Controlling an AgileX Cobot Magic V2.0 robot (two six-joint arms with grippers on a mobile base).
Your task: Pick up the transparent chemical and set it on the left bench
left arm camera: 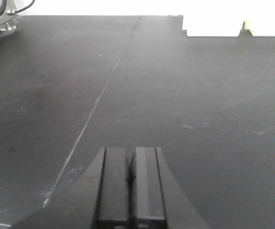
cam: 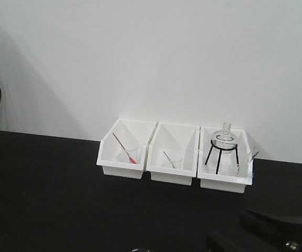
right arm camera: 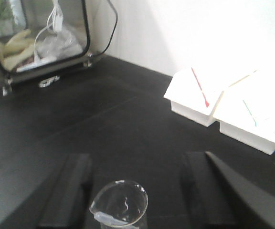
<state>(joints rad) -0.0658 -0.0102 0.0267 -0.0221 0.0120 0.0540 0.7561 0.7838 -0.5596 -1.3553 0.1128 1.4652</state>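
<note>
Up front, in the exterior view, we see three white bins in a row on a black countertop (cam: 46, 199) against a white wall. Our right arm (cam: 277, 231) only pokes in at the lower right corner, so the bins lie ahead of it and to its left. The left bin (cam: 125, 149) holds a small beaker with a red dropper (cam: 125, 147) leaning in it. The middle bin (cam: 173, 155) holds a beaker with a green dropper (cam: 168, 158). The right bin (cam: 225, 160) holds a black tripod stand (cam: 222, 149) carrying a clear glass flask (cam: 225, 135), with more clear glassware beside it that we cannot make out.

From the left wrist, our left gripper (left arm camera: 130, 183) has its two black fingers pressed together with nothing between them, low over bare black surface. White bin edges (left arm camera: 211, 26) sit far ahead and to its right.

From the right wrist, our right gripper (right arm camera: 135, 191) stands wide, its fingers short of the transparent chemical (right arm camera: 121, 205). The clear beaker sits upright on the countertop ahead of the fingers, its pour lip toward the left finger. We cannot tell how much it contains. Ahead and to the right lie the bins with the red and green droppers; ahead and to the left stands a glass-fronted case (right arm camera: 37, 36) with pale items and a white cable inside.
</note>
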